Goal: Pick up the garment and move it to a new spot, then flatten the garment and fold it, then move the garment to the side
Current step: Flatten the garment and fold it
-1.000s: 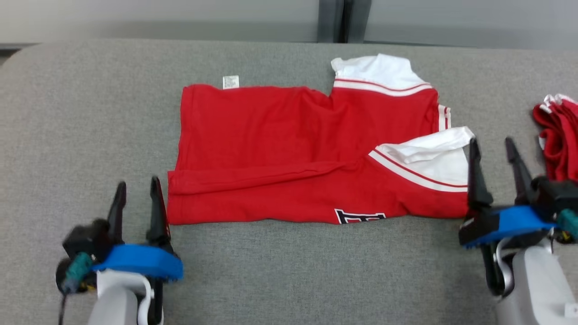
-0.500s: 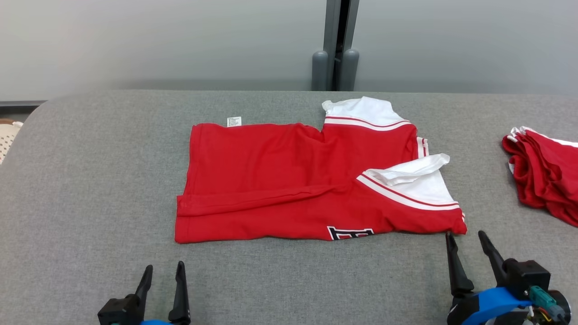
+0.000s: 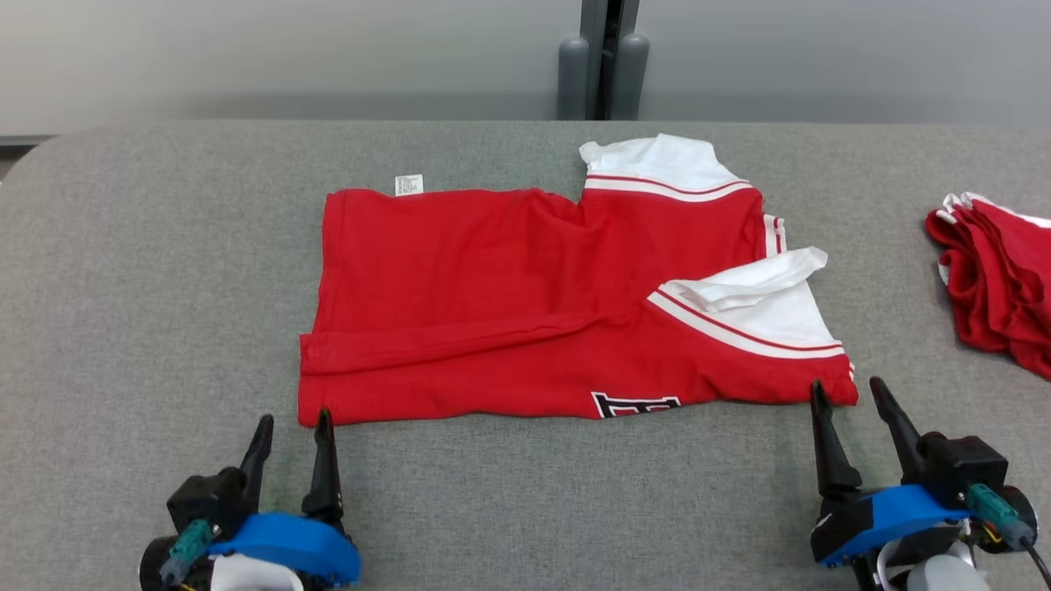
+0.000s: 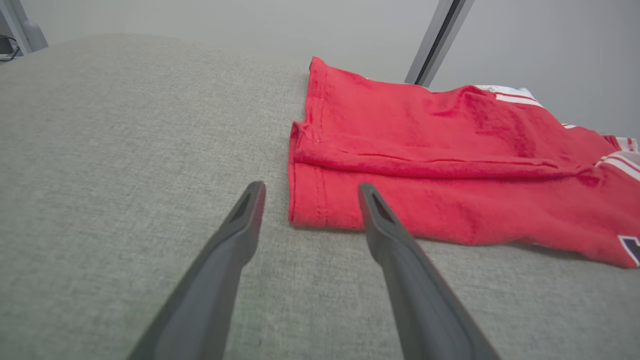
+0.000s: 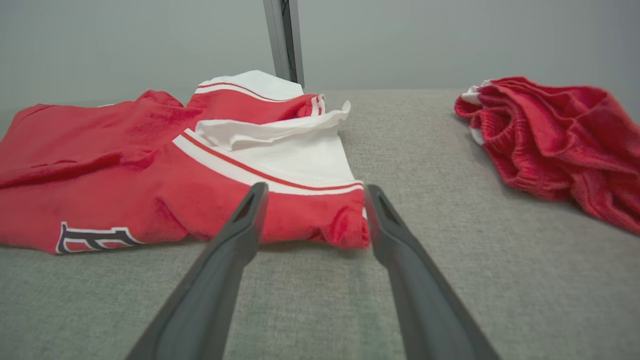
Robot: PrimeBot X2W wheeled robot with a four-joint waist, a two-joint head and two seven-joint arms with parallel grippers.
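A red garment with white sleeves and striped trim lies folded lengthwise in the middle of the grey table. Its near edge shows a black-and-white letter patch. My left gripper stands open just in front of the garment's near left corner, not touching the cloth. My right gripper is open too, its fingertips at the near right corner, with nothing between the fingers. In the right wrist view the white sleeve lies loosely puckered above that corner.
A second red cloth lies bunched at the table's right edge, seen also as a crumpled heap in the right wrist view. A dark post stands behind the table against a grey wall.
Both grippers drew back toward me from the garment's sides, then came forward again to its near corners. The camera view shifted up and down; the garment stayed put.
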